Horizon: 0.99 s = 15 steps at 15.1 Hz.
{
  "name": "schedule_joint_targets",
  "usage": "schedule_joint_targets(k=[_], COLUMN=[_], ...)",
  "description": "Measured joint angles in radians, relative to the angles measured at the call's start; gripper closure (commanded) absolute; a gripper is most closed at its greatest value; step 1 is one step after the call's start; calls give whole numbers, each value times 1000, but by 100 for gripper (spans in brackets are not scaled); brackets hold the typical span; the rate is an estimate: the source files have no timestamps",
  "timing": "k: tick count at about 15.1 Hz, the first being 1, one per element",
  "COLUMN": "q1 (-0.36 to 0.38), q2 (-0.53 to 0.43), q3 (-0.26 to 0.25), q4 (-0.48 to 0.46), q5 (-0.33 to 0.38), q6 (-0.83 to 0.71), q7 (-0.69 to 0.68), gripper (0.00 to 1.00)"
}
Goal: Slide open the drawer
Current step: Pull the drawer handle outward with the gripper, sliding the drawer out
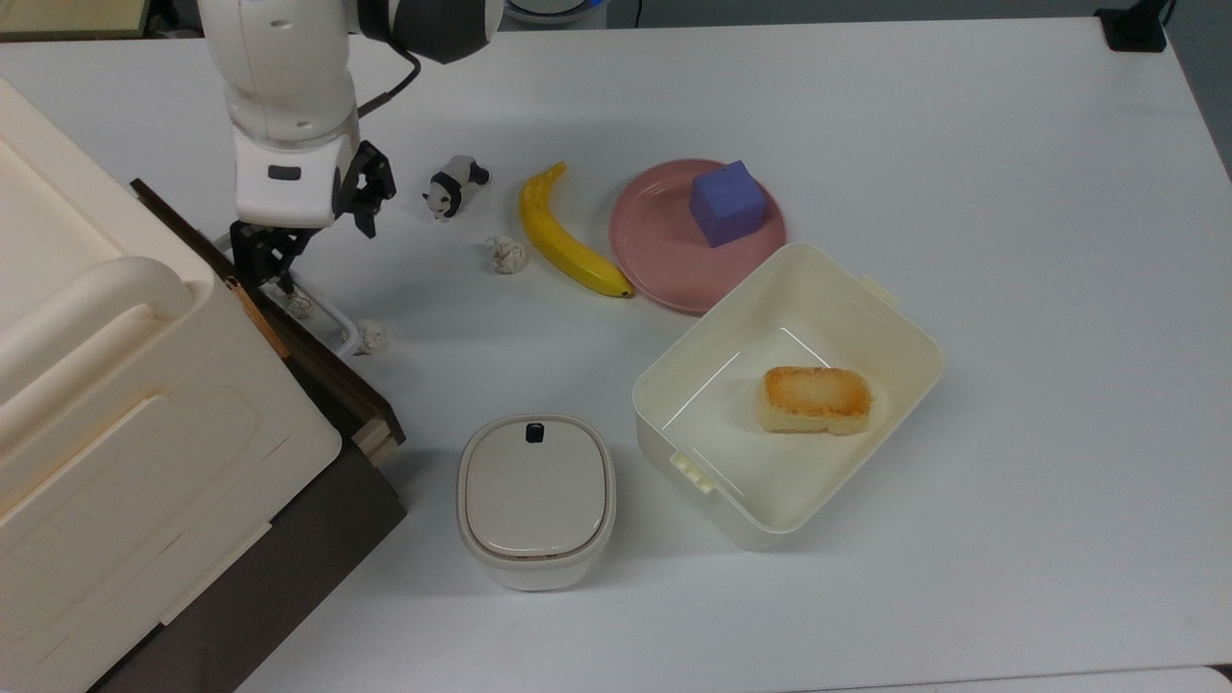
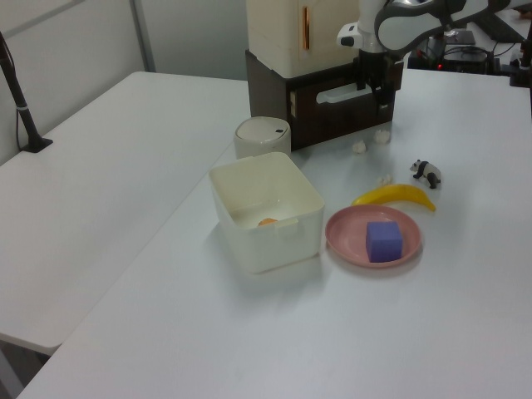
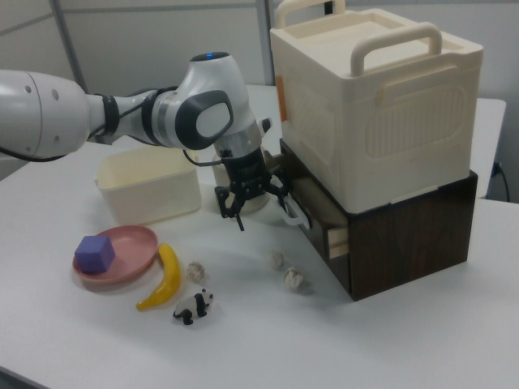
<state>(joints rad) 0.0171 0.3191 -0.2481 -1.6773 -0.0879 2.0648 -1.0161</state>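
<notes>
1. Drawer (image 1: 327, 371) sits at the base of the dark cabinet, under the big cream box (image 1: 125, 404), at about 9 o'clock in the top view; it is the lowest thing in that stack on the white surface (image 1: 1011, 192).
2. Progress, judged from how it lies: the drawer is partly out. Its dark front panel stands clear of the cabinet face, and light wood sides (image 3: 339, 237) show in the gap in the right view. Little of the inner floor is visible, so most of the travel looks left to do.
3. Gripper (image 1: 274, 269) is down at the white loop handle (image 1: 332, 318), at the handle's 11 o'clock end in the top view. The jaws are open, not clamped on the loop; at most a finger is hooked behind it.
4. Front panel's long axis runs from 11 o'clock to 5 o'clock in the top view; the drawer faces and slides toward roughly 2 o'clock, out over the paper balls (image 1: 371, 337).
</notes>
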Motion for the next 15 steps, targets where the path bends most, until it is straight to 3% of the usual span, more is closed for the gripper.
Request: schedule_joint_targets(k=[6, 10, 15], q1=[51, 55, 55], q2=[-47, -51, -86], q3=[5, 6, 9], q4=[-2, -3, 11], q5=[6, 6, 62], q6=[-132, -141, -156], q7=[4, 5, 176], gripper=[0, 0, 0])
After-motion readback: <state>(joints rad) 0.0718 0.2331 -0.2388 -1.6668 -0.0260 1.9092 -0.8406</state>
